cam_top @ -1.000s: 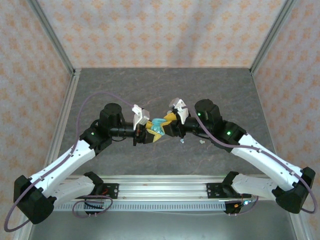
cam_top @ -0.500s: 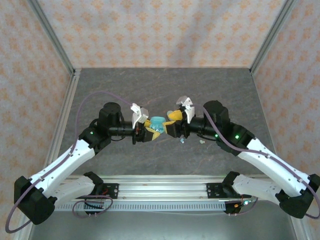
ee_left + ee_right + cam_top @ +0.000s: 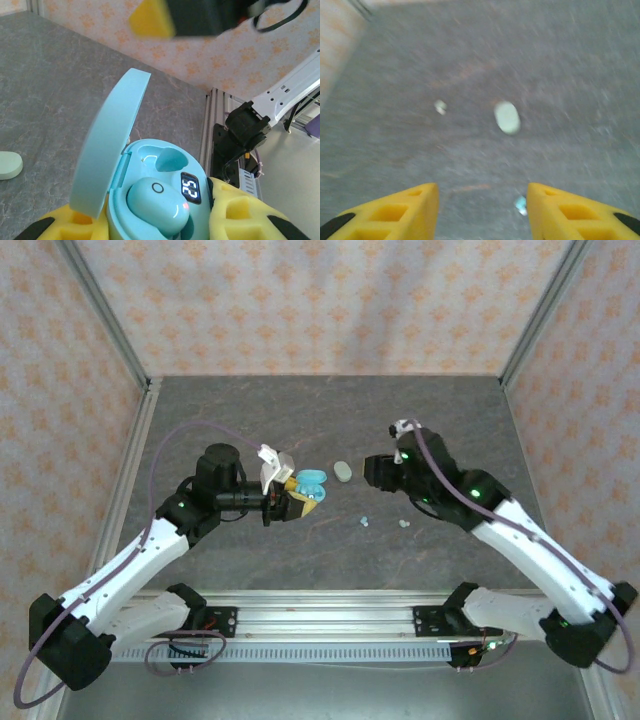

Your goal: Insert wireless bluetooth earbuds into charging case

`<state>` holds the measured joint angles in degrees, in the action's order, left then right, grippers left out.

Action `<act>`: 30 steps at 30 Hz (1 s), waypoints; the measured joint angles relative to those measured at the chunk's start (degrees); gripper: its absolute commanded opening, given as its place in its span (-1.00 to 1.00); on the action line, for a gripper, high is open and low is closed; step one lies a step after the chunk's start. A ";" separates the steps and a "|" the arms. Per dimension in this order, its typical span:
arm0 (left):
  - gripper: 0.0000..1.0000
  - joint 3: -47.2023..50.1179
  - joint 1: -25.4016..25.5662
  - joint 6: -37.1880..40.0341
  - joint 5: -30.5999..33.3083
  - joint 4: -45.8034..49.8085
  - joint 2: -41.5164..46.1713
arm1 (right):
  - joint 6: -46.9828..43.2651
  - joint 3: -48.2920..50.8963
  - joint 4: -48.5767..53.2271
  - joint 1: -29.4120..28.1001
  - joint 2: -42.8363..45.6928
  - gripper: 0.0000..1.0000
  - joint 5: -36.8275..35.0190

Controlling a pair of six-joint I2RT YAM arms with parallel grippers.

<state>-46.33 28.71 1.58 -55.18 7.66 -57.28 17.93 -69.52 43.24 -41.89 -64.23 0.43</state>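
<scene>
Left gripper point(image 3: 298, 498), centre frame, clamped on open blue charging case point(image 3: 165, 160), one earbud point(image 3: 157, 205) seated, right gripper point(image 3: 482, 207) parted and empty, loose earbuds point(image 3: 364, 523) on table point(image 3: 250, 420) below centre.

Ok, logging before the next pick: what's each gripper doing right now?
Left gripper: shut on the open light-blue charging case.
Right gripper: open, holding nothing.

Bare tabletop point(image 3: 300, 420) — oval case point(image 3: 342, 471), earbuds point(image 3: 364, 523) midway
</scene>
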 measured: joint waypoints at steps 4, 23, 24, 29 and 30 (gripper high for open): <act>-0.66 0.50 0.00 0.24 0.44 0.46 0.13 | 4.13 2.19 1.57 0.37 -8.96 -0.10 -0.35; -0.66 1.53 0.00 1.55 3.41 2.16 1.42 | 12.31 5.33 -0.55 0.68 -32.30 -0.40 3.65; -0.66 1.53 0.00 1.57 3.43 2.23 1.42 | 12.31 5.33 -0.63 0.68 -32.94 -0.40 3.65; -0.66 1.53 0.00 1.95 3.65 2.47 1.42 | 12.31 5.27 -0.92 0.68 -35.28 -0.35 3.89; -0.66 1.53 0.00 1.97 3.65 2.47 1.42 | 12.28 5.27 -1.01 0.68 -35.76 -0.34 3.98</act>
<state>-44.80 28.71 3.55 -51.53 10.13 -55.86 30.22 -64.25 42.24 -41.21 -99.98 4.40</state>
